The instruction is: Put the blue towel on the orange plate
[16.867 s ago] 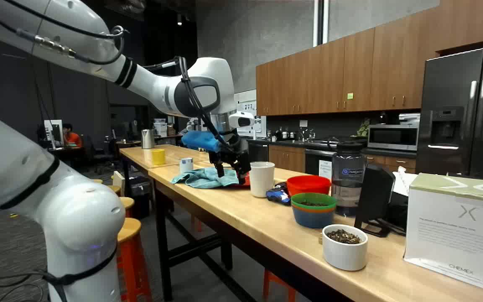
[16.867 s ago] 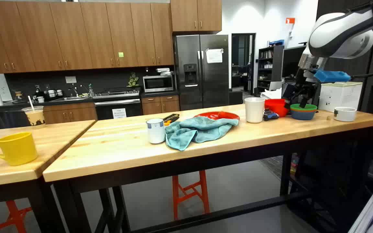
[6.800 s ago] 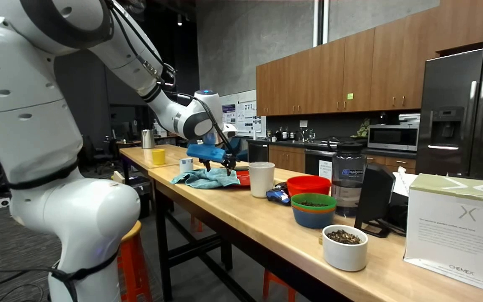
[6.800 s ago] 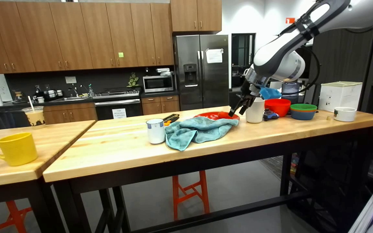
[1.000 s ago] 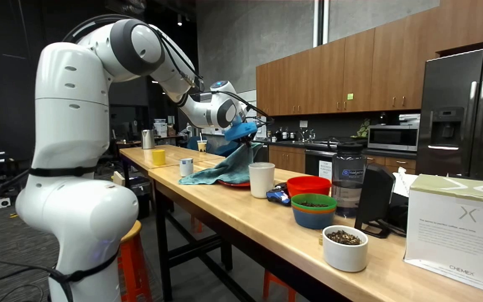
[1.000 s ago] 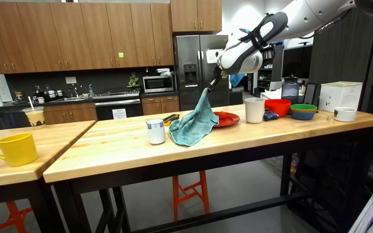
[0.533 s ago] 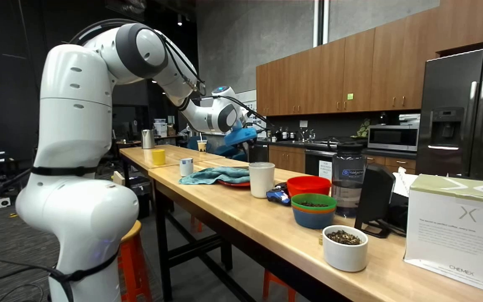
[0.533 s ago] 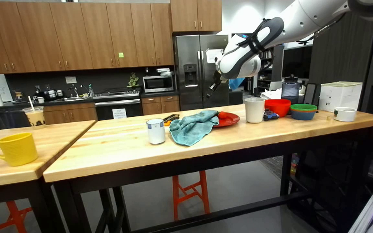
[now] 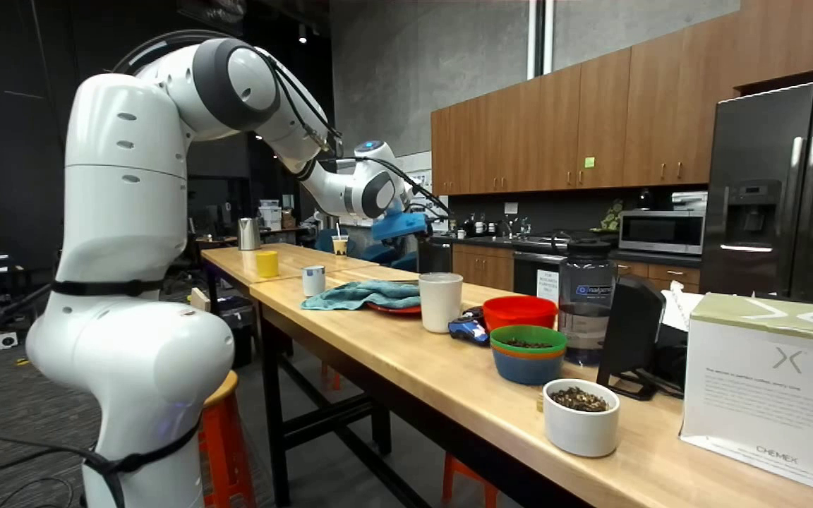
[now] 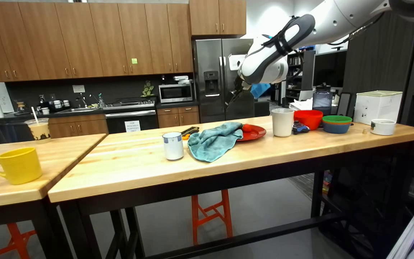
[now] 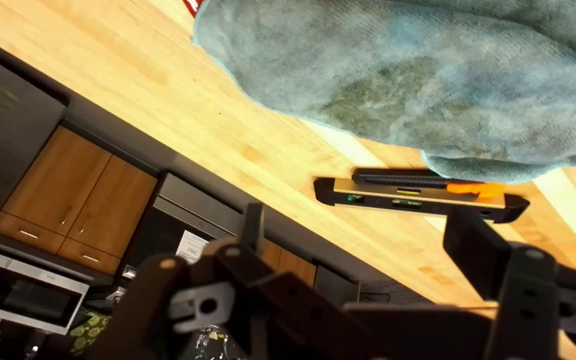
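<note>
Wrist view: end effector point(image 11: 360, 235) with jaws wide apart, nothing between; hovers clear of blue towel point(image 11: 418, 90). Latest change: towel let go, now slack and fully out of the grip. Location of towel, per both exterior views: crumpled, one end seemingly lapped over a side of orange plate point(image 10: 254, 135) (red in tone), remainder spread on wooden surface point(image 10: 128, 176). Opposite side of plate uncovered, bearing small red item point(image 10: 246, 128) just beside towel. Neighbours: white cup point(image 10: 283, 123), beside plate; blue-patched cup point(image 10: 173, 146), near towel; utility knife point(image 11: 413, 179) and spirit level point(image 11: 408, 202), lying together by towel's edge, contact uncertain. Bearing on task, by judgement: release made, placement only partial; probably calls for a fresh pinch of the loose part and a further pull across the plate, with some risk of sweeping the red item along.
</note>
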You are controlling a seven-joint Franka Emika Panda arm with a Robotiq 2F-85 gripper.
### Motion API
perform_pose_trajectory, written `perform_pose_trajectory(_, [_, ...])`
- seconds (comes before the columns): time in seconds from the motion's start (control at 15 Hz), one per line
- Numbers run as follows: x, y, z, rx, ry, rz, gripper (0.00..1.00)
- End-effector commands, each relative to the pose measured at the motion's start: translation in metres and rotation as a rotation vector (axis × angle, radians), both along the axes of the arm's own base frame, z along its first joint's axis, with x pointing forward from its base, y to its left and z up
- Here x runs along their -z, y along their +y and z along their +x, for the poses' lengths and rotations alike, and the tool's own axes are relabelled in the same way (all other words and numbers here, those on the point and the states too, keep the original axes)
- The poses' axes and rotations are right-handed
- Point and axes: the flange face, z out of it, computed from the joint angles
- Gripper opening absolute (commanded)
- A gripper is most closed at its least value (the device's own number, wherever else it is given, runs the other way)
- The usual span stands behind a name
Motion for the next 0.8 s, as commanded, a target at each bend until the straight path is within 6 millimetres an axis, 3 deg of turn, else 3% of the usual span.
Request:
perform_pose_trajectory(0.0, [-0.036, 0.005, -0.02, 0.051, 0.02, 0.114, 1.0])
perform_pose_trajectory(0.4, [-0.07, -0.005, -0.059, 0.189, 0.102, 0.212, 1.0])
perform_pose_trajectory(0.73, [-0.076, -0.004, -0.09, 0.268, 0.258, 0.28, 1.0])
